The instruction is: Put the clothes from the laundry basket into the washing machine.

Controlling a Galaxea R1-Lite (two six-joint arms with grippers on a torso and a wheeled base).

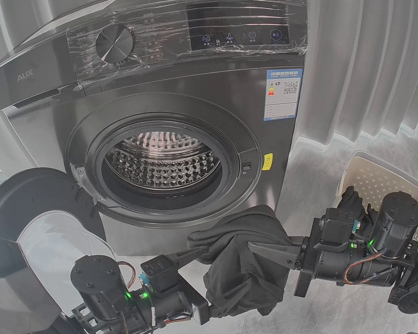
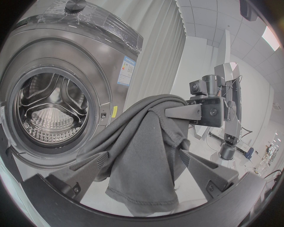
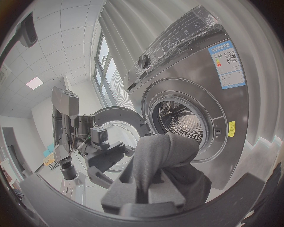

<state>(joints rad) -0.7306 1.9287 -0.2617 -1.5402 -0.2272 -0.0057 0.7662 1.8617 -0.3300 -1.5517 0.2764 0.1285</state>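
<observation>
A dark garment (image 1: 241,266) hangs in front of the washing machine (image 1: 161,105), just below its open drum (image 1: 163,165). My right gripper (image 1: 259,249) is shut on the garment's upper right part; the right wrist view shows the cloth (image 3: 165,150) bunched over the closed right gripper (image 3: 148,183). My left gripper (image 1: 208,280) stands open at the garment's left side. In the left wrist view the cloth (image 2: 142,147) drapes between the spread fingers of the left gripper (image 2: 143,156). The cream laundry basket (image 1: 395,172) lies at the right with another dark piece (image 1: 351,200) at its edge.
The machine's round door (image 1: 33,206) is swung open to the left, close to my left arm. White curtains (image 1: 371,54) hang behind and to the right of the machine. Pale floor (image 1: 311,177) lies between the machine and the basket.
</observation>
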